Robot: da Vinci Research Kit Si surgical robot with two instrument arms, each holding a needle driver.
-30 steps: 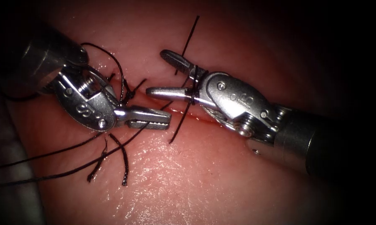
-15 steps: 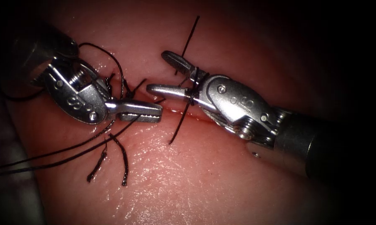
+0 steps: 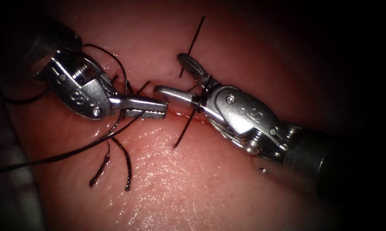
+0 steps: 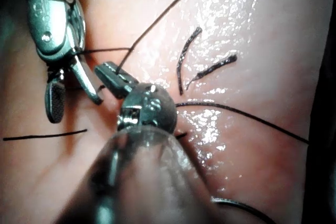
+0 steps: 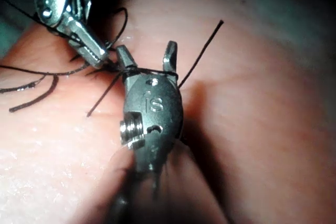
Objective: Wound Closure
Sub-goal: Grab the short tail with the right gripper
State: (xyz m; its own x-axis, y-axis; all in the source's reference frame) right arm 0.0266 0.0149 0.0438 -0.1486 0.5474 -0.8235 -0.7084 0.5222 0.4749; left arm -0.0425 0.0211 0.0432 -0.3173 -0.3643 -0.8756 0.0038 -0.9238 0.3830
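We record the tissue (image 3: 193,179) with its cut (image 3: 182,114) running between the two tools. The right tool (image 3: 173,77) has its jaws spread wide, gripping nothing, with thread (image 3: 73,152) wound around their base. The left tool (image 3: 156,108) has its jaws closed on the thread just left of the cut. Two cut ends (image 3: 126,164) lie on the tissue below it. We cannot locate the needle.
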